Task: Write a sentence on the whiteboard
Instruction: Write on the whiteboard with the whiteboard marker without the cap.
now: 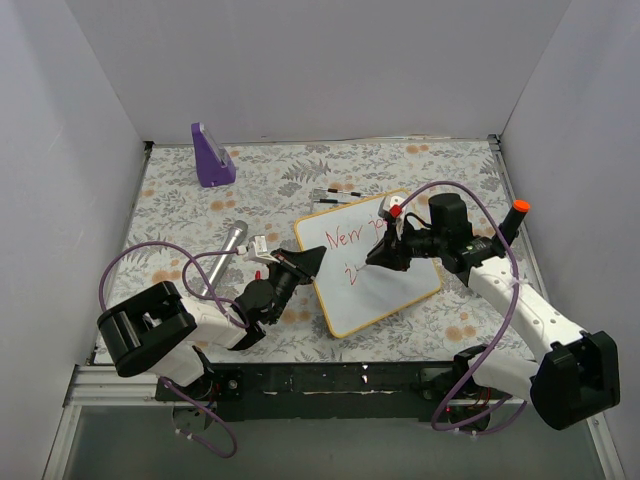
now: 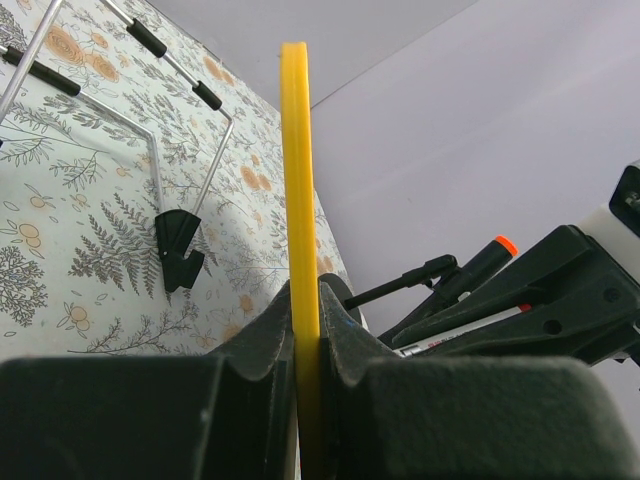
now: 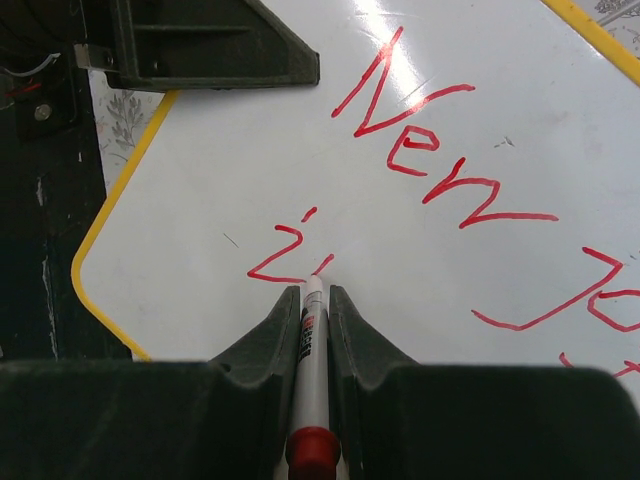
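the whiteboard [image 1: 390,290] sits mid-table, its left edge pinched by the left gripper [image 1: 316,259]. the right gripper [image 1: 378,257] clenches a red marker [image 3: 311,335]. its tip is on the sentence [image 3: 412,142], whose second line is barely begun, seemingly at "i". next come short, steady strokes rightward.

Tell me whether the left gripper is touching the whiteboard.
Touching. In the left wrist view, the left gripper pinches the yellow edge of the whiteboard, its jaws closed tight against both sides with no gap.
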You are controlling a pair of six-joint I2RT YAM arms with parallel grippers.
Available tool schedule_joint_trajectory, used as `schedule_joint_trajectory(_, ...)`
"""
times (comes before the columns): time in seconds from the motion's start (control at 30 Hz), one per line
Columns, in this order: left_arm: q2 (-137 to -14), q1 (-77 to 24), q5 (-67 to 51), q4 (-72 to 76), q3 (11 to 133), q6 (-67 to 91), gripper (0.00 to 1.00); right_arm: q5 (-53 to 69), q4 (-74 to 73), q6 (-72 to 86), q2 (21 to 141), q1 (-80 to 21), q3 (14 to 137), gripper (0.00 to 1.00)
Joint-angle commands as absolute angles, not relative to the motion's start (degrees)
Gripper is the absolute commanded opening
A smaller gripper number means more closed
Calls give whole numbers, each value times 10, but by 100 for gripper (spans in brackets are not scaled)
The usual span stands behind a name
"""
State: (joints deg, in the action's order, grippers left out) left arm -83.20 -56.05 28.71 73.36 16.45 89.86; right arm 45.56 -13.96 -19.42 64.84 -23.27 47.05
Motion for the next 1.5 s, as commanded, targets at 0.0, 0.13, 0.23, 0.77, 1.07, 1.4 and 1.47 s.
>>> schedule_joint_trajectory(0.0, -831, -563, 276, 839, 176, 889, 0, 475, -170, -221, 634, -233, 468, 1)
schedule_joint_trajectory(0.13, -832, -563, 276, 838, 177, 889, 0, 483, -178, -226, 626, -233, 461, 1)
schedule_joint_trajectory(0.23, -835, -563, 275, 841, 178, 889, 0, 483, -178, -228, 626, -234, 457, 1)
schedule_joint_trajectory(0.77, -831, -563, 274, 839, 174, 889, 0, 447, -121, -185, 644, -233, 496, 1)
schedule_joint_trajectory(1.07, -833, -563, 275, 845, 171, 890, 0, 438, -101, -169, 662, -233, 498, 1)
schedule_joint_trajectory(1.4, -831, -563, 276, 846, 169, 890, 0, 396, -93, -160, 658, -224, 495, 1)
schedule_joint_trajectory(1.47, -831, -563, 276, 847, 168, 890, 0, 394, -95, -160, 659, -221, 495, 1)
